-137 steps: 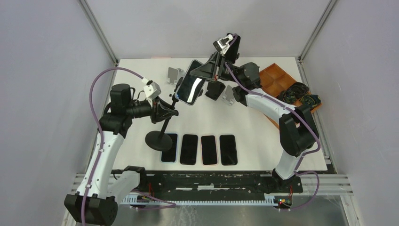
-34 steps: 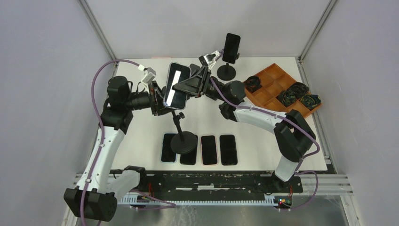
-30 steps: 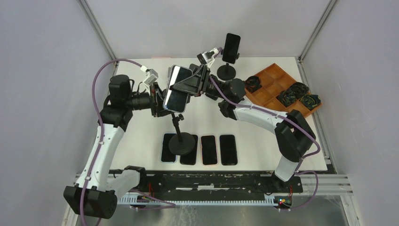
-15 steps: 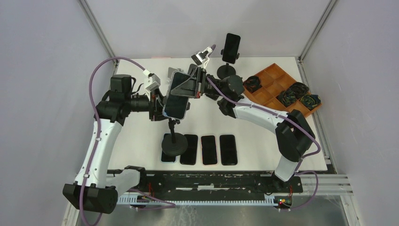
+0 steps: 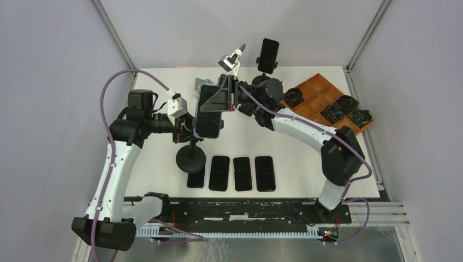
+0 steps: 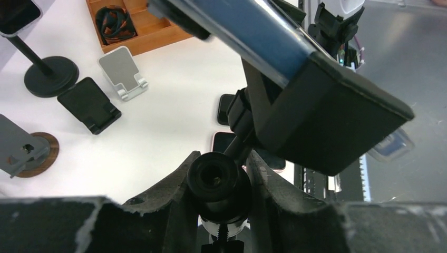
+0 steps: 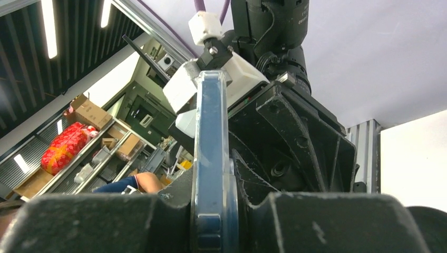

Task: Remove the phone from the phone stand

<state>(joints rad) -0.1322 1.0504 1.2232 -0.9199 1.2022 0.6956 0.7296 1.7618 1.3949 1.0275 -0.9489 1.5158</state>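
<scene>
Here the phone (image 5: 209, 117) sits in the clamp of the phone stand (image 5: 190, 159), raised above the white table (image 5: 306, 164) with its dark screen towards the top camera. The right gripper (image 7: 212, 208) pinches the phone's edge from both sides. The left gripper (image 6: 219, 179) is clenched around the stand's black stem just beneath the clamp. The stand's round base is over the left end of a row of four phones (image 5: 242, 173) lying flat; whether it touches them is unclear. A wooden tray (image 5: 319, 95) sits far right.

No lettering can be read for certain. The black cylinder (image 7: 274, 21) at the top of the right wrist view carries faint white print, perhaps numbers, too blurred to read.
</scene>
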